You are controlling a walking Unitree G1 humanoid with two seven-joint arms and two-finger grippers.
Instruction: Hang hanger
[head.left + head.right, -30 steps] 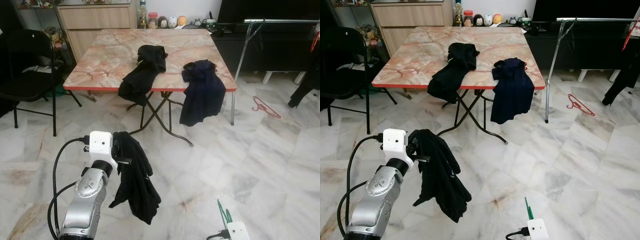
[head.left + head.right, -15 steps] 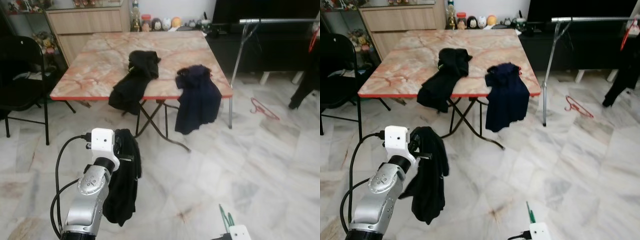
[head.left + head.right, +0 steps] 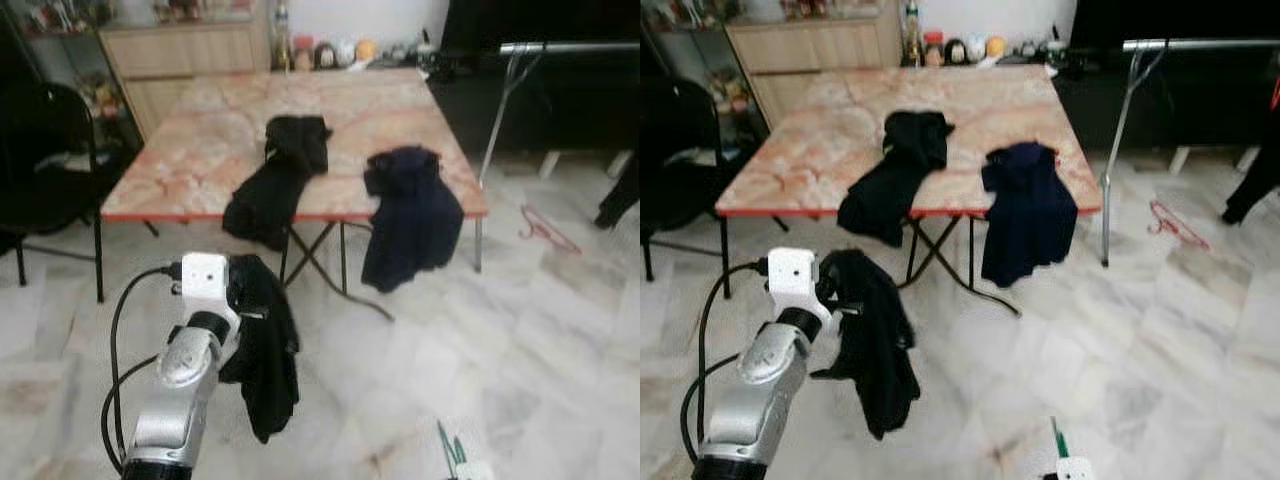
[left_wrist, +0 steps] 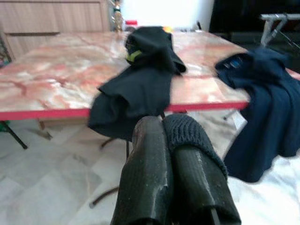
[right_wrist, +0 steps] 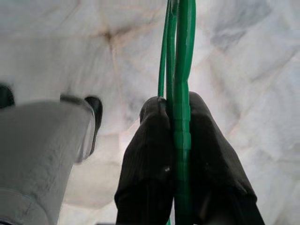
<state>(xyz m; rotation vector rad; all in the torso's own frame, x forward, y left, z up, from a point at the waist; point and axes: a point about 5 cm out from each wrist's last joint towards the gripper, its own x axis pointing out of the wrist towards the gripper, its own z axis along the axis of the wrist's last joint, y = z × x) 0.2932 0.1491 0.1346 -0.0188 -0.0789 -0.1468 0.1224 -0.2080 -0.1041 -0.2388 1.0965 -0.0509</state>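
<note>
Green plastic hanger (image 5: pixel 180 75) clamped in right gripper (image 5: pixel 180 140); left gripper (image 4: pixel 171 136) pinches black garment (image 3: pixel 262 350) before marble-top folding table (image 3: pixel 200 160).

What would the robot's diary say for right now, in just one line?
left end effector: shut on black garment | right end effector: shut on green hanger | table: two garments draped | rail: ahead right

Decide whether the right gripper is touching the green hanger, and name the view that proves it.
Touching. In the right wrist view, the right gripper has both black fingers pressed against the green hanger, which runs between them with no gap.
</note>
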